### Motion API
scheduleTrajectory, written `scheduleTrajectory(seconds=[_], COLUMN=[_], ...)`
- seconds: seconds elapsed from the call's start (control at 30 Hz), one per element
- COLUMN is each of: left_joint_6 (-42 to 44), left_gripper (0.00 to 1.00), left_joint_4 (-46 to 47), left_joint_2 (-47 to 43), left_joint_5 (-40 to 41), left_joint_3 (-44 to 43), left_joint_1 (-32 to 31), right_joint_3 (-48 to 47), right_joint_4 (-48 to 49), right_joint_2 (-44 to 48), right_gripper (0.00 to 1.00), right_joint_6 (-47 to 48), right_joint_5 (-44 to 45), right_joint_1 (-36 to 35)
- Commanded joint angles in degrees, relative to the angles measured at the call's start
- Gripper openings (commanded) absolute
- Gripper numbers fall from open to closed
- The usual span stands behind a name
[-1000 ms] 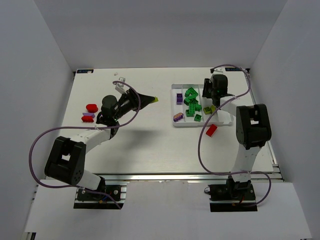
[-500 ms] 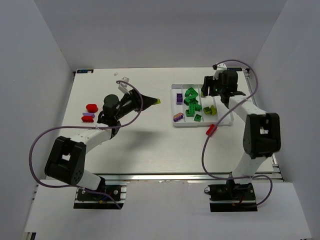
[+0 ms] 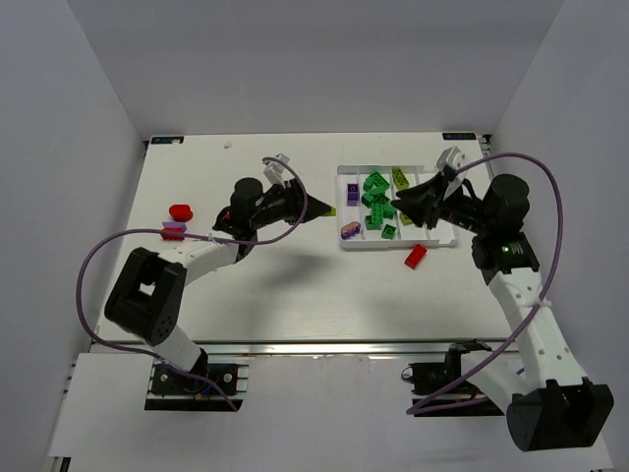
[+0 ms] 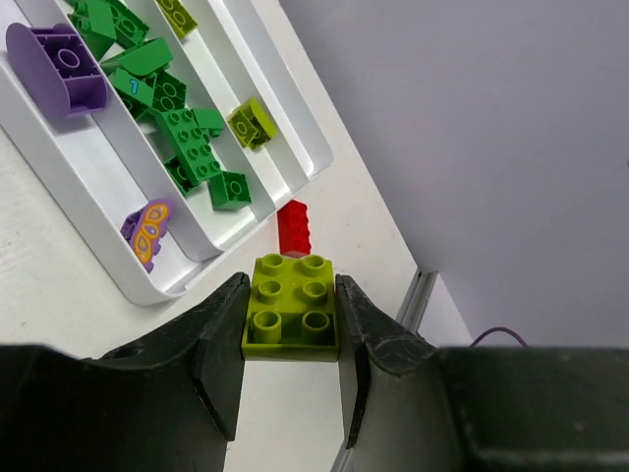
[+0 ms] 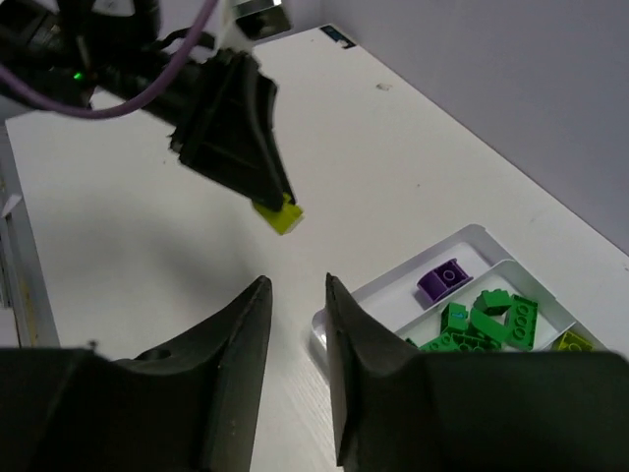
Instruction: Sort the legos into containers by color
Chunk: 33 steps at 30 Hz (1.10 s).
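Top external: we see a white counter [image 3: 295,295] with both arms reaching out over it.
Right arm: the right arm [image 3: 521,295] leans in from the right, its tool end over the tray.
Left arm: the left arm [image 3: 197,258] stretches rightward toward the tray.
Tray: a shallow white tray [image 3: 378,246] with long side-by-side compartments lies on the far right of the counter.
Left tool: the left tool [image 4: 291,285] is pinching a yellow-green brick [image 4: 292,320] by two opposite sides, just left of the tray, studs facing the wrist camera.
Right tool: the right tool [image 5: 297,283] has its fingers a narrow gap apart, and we see nothing between them.
Green: the green bricks [image 3: 377,205] are heaped in the second compartment from the left.
Purple: one purple piece [image 3: 352,194] sits in the leftmost compartment, and a patterned purple piece [image 3: 350,230] sits at that compartment's near end.
Yellow-green, loose: a far brick [image 3: 402,178] and a near brick [image 3: 406,218] both lie in the third compartment.
Red: a red brick [image 3: 416,257] lies on the counter just beside the tray's near rim.
Far left: a red piece [image 3: 180,211] and a small purple brick [image 3: 174,227] lie near each other, well apart from the tray.
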<state>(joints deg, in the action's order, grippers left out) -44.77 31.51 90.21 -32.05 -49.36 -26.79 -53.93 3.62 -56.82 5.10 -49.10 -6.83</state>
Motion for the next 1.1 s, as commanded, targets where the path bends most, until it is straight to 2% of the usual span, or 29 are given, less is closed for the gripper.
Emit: scheduleTrajectory(seconds=[0.0,0.07,0.1,0.13,0.17,0.2,0.37,0.5,0.67,0.87,1.07], left_joint_6=[3.9,5.2,6.2,7.3,9.2,10.1,12.1,13.2,13.7,13.0,13.7], left_gripper=[0.00,0.00,0.00,0.00,0.00,0.00,0.00,0.00,0.00,0.03,0.09], left_joint_4=[-6.0,-7.8,-11.0,-12.7,-14.3,-17.6,-23.9,-28.5,-28.8,-21.4,-17.2], left_joint_2=[2.7,5.4,6.5,7.6,10.1,11.6,23.0,35.6,46.8,55.8,59.6], left_joint_5=[1.6,3.5,4.3,5.2,6.1,8.2,11.7,14.0,17.2,20.5,22.6], left_joint_3=[-6.3,-8.7,-10.3,-14.0,-15.9,-18.1,-34.4,-48.7,-66.3,-74.1,-78.1], left_joint_1=[-1.8,-3.3,-4.0,-5.3,-5.9,-6.6,-9.6,-12.0,-13.4,-14.1,-15.2], right_joint_3=[3.5,2.9,3.0,3.7,4.2,4.8,7.3,7.4,8.1,8.4,8.5], right_joint_4=[2.1,1.1,1.0,1.5,1.9,2.5,5.3,5.8,6.6,7.3,7.8], right_joint_2=[3.0,4.9,5.5,6.3,7.9,8.8,12.6,14.1,15.4,15.8,15.0], right_gripper=[0.36,0.34,0.30,0.22,0.07,0.00,0.00,0.00,0.00,0.00,0.00], right_joint_6=[-0.5,1.1,1.4,1.7,2.2,2.1,1.0,-0.4,-1.5,-2.7,-3.7], right_joint_5=[-3.4,-1.5,-1.1,-0.4,0.1,0.8,3.6,4.0,3.2,2.3,0.9], right_joint_1=[0.2,1.0,1.3,2.1,2.4,3.3,6.0,8.1,9.6,11.6,12.4])
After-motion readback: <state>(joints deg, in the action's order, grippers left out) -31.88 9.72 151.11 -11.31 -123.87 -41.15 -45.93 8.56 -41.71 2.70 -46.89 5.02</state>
